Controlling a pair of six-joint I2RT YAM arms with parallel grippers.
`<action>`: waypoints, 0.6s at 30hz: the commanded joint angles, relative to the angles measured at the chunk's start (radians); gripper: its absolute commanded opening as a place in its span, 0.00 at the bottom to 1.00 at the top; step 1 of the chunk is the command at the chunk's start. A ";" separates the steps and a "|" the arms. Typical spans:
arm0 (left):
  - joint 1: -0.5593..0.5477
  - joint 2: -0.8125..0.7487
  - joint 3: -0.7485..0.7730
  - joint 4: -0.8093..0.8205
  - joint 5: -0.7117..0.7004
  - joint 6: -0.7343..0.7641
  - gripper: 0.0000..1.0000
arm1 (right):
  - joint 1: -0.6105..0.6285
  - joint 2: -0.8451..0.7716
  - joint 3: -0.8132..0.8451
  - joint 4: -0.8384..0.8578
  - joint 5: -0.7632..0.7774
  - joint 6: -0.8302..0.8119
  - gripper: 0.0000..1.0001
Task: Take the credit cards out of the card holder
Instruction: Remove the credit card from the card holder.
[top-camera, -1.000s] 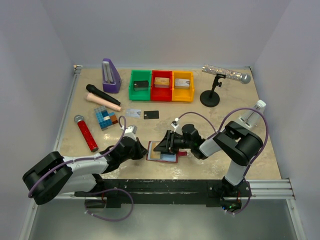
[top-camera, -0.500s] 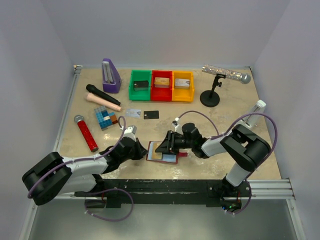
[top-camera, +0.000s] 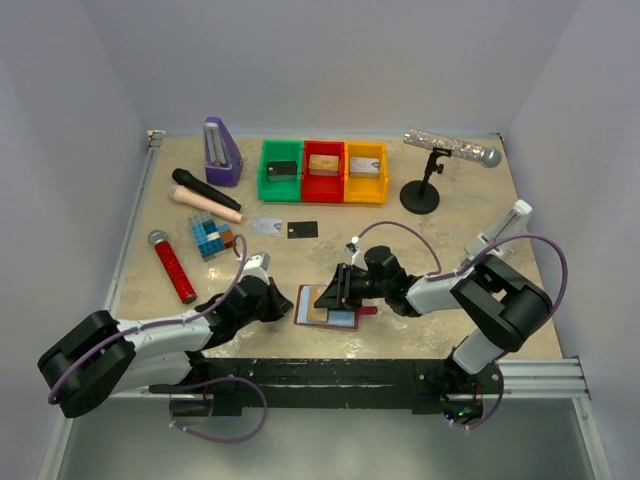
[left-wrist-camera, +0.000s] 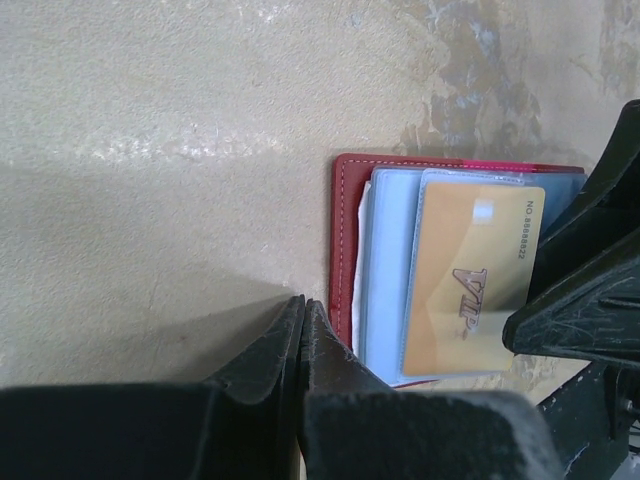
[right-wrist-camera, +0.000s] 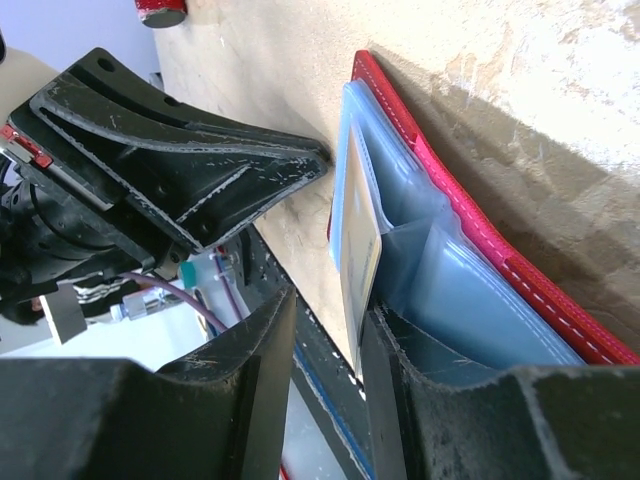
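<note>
Both arms reach low and inward over the near part of the table. The left gripper (top-camera: 283, 300), fingers pressed together, has its tip just beside the left edge of the dark red card holder (top-camera: 330, 318), which lies open near the front edge, and the right gripper (top-camera: 334, 290) leans down over it from the right. The right jaws stand partly spread astride the edge of the gold card (left-wrist-camera: 470, 280) in its clear sleeve, seemingly touching it with one finger only. A silver card (top-camera: 266, 225) and a black card (top-camera: 302, 229) lie close together farther back, before the row of trays (top-camera: 322, 197).

— The card holder (left-wrist-camera: 341, 250)?
— Red stitched leather look, with glossy clear plastic sleeves (left-wrist-camera: 385, 290) inside; the gold card (left-wrist-camera: 470, 285) in it shines.
— And the table (left-wrist-camera: 150, 150) beside it?
— Matt, mottled beige stone look.
</note>
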 joint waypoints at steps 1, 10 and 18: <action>-0.003 -0.096 -0.020 -0.064 -0.031 0.018 0.00 | 0.001 -0.036 0.030 -0.033 0.019 -0.036 0.35; -0.003 -0.101 -0.020 0.167 0.204 0.064 0.00 | 0.000 -0.027 0.050 -0.053 0.017 -0.045 0.35; -0.005 0.067 -0.020 0.324 0.285 0.042 0.00 | 0.001 -0.027 0.059 -0.063 0.016 -0.045 0.35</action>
